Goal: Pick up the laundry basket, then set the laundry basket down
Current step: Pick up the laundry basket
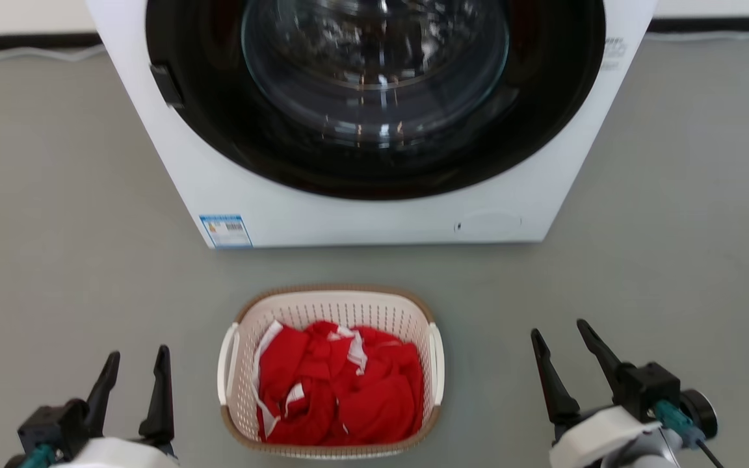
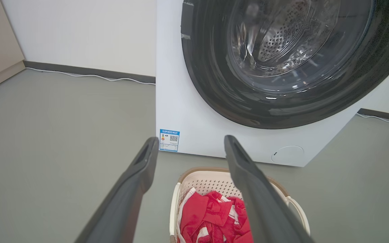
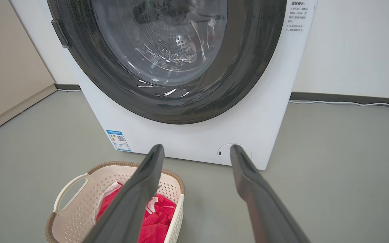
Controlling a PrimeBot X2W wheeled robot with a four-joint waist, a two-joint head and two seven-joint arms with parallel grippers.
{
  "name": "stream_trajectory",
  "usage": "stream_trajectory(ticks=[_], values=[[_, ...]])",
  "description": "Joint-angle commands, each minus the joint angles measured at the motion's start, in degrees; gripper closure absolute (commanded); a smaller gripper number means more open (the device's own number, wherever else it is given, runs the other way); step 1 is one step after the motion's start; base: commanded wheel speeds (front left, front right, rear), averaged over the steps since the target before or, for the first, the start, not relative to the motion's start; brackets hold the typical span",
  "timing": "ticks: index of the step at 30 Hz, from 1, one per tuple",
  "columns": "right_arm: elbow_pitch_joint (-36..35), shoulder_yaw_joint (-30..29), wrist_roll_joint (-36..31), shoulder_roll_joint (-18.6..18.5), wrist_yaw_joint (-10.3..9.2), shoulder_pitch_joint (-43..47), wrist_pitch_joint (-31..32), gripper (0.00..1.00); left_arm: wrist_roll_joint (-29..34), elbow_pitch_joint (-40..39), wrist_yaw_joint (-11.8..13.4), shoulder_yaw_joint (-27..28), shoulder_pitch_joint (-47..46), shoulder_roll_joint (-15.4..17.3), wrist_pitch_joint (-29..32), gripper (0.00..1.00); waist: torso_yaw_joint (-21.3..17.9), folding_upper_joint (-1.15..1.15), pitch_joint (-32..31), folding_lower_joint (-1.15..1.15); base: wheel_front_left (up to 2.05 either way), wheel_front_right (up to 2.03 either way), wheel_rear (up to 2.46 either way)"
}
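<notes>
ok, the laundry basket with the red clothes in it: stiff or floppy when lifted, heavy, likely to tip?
Probably stiff: the laundry basket is moulded perforated plastic, though its walls may flex. Likely light: the red clothes fill it only partway. Should lift level by both side handles; one handle alone would probably tilt it.

Laundry rm, prob. home: front-load washer [image 1: 374, 117] on grey floor [image 1: 56, 227] by wall, basket [image 1: 330, 305] w/ red clothes [image 1: 342, 390].
</notes>
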Motion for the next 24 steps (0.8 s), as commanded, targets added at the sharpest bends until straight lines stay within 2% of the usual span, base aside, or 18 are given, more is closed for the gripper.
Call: stream_trajectory(ticks=[1, 13, 24], values=[[-0.65, 1.91, 0.61, -0.27, 0.41, -2.45, -0.79, 0.0, -1.07, -0.85, -0.08, 1.38, -3.12, 1.34, -0.6, 0.0, -0.25, 0.0, 2.24, 0.0, 0.0, 0.0, 0.0], [7.03, 6.6, 3.36, -0.27, 0.41, -11.03, -0.79, 0.0, -6.55, 3.38, -0.08, -2.61, -10.73, 6.12, -0.6, 0.0, -0.17, 0.0, 12.13, 0.0, 0.0, 0.0, 0.0], [8.91, 8.87, 5.17, -0.27, 0.41, -17.51, -0.79, 0.0, -10.32, 6.73, -0.08, -6.8, -17.29, 10.63, -0.6, 0.0, 0.16, 0.0, 21.17, 0.0, 0.0, 0.0, 0.0]])
